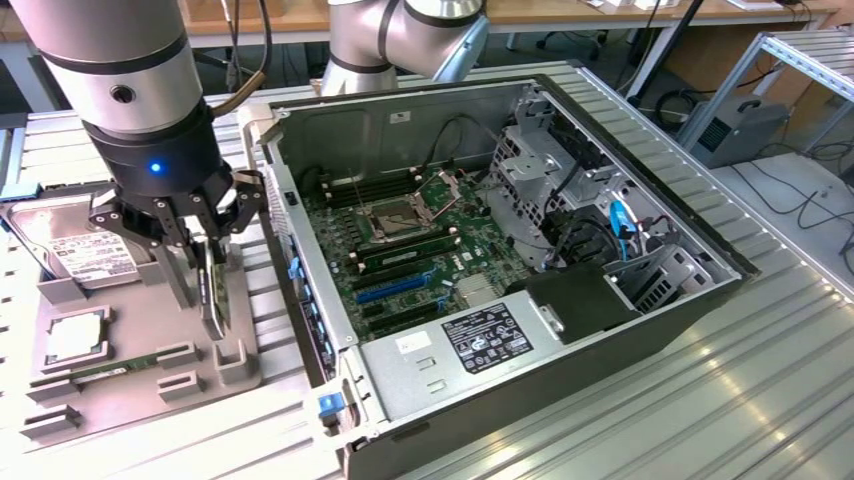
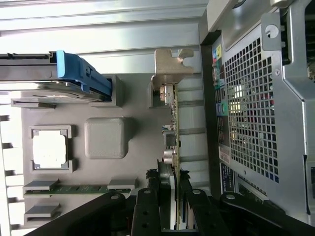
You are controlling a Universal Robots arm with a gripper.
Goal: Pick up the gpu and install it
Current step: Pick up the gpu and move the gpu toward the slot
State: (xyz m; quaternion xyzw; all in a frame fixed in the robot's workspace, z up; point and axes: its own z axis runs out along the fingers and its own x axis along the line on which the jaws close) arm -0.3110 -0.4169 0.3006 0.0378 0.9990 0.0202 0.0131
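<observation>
Black gpu (image 2: 173,129), light, stiff, fragile, stands edgewise along the tray (image 2: 142,147) edge nearest the computer case (image 2: 256,98); gripper (image 2: 169,174) clamps its top edge

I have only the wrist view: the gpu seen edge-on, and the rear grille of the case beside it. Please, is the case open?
Observer: Yes. The case lies with its open side up, and the motherboard is exposed.
Operator: Is an expansion slot free there?
Observer: A long blue slot on the board holds no card.
Operator: What is near that slot?
Observer: The power supply, with its label facing up, sits close by at the end of the case.
</observation>
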